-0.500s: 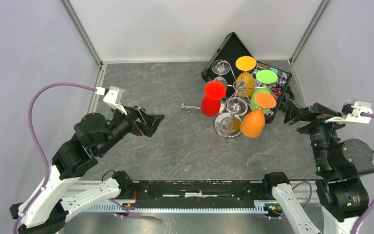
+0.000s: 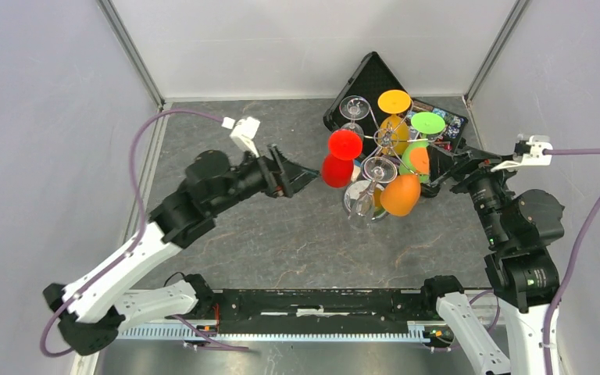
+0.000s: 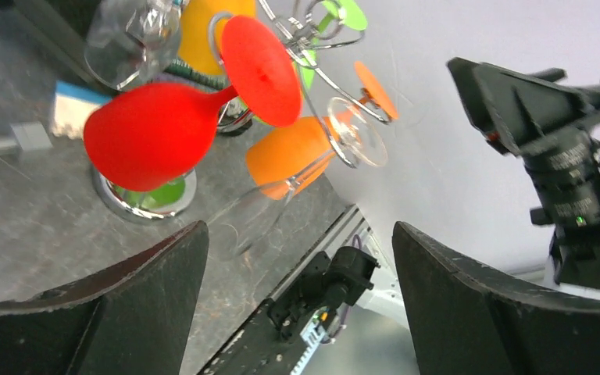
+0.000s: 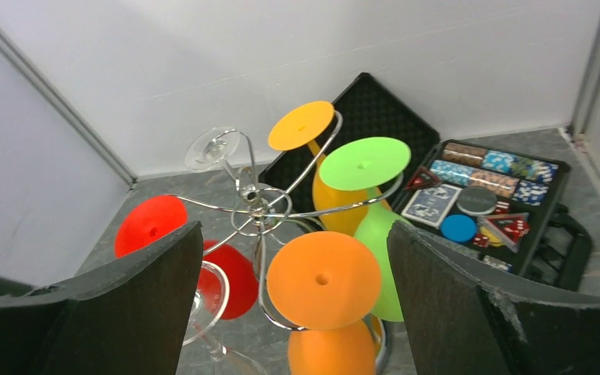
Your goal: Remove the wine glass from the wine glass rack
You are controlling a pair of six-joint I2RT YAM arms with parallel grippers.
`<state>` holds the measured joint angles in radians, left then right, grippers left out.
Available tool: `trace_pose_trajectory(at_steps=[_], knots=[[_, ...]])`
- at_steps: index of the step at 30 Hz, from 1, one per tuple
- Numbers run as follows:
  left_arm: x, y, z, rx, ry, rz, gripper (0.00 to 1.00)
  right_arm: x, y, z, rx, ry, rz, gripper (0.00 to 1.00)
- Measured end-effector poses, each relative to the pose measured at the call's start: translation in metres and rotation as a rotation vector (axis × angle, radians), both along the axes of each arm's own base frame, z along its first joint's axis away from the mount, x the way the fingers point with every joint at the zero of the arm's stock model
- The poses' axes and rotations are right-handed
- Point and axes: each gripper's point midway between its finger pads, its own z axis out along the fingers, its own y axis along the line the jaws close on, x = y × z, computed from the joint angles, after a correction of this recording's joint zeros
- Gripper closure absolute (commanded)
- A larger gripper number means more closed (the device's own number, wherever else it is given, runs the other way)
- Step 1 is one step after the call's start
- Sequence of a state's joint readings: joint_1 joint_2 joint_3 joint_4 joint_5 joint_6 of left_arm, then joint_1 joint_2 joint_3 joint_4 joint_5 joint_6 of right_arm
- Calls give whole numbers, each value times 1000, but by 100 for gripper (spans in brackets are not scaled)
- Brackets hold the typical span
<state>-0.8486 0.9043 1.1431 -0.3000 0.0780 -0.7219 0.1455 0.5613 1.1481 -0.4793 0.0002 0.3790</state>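
the wine glass rack (image 4: 259,205) stands far right on the surface (image 2: 266,226), a red wine glass (image 3: 152,133) hanging from it. left fingers (image 3: 125,312) and right fingers (image 4: 125,312) gape wide, empty, flanking it.

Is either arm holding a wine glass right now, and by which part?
Nothing is held. The left gripper is open, short of the red glass; the right gripper is open, facing the orange glass.

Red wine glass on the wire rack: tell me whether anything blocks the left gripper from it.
Nothing visible does. The open left gripper sits close beside the red plastic wine glass, with only air between them.
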Motion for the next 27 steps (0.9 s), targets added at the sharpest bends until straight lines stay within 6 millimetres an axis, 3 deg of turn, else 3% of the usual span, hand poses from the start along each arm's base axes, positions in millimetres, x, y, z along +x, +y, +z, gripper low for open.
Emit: trace_pose_trajectory(at_steps=[5,9,18,24,27], knots=[[30,-34,-39,-10,161,37,13,7,12,-5,20,-1,56,8],[49,-50,-48,-33,213,71,17,9,16,0,35,-25,76,8],[88,-62,-32,-51,207,136,18,12,14,2,46,-68,64,10],[113,-54,-45,-42,240,152,29,11,15,3,48,-85,68,11],[114,-58,-45,-39,252,123,32,13,15,-1,49,-80,68,12]])
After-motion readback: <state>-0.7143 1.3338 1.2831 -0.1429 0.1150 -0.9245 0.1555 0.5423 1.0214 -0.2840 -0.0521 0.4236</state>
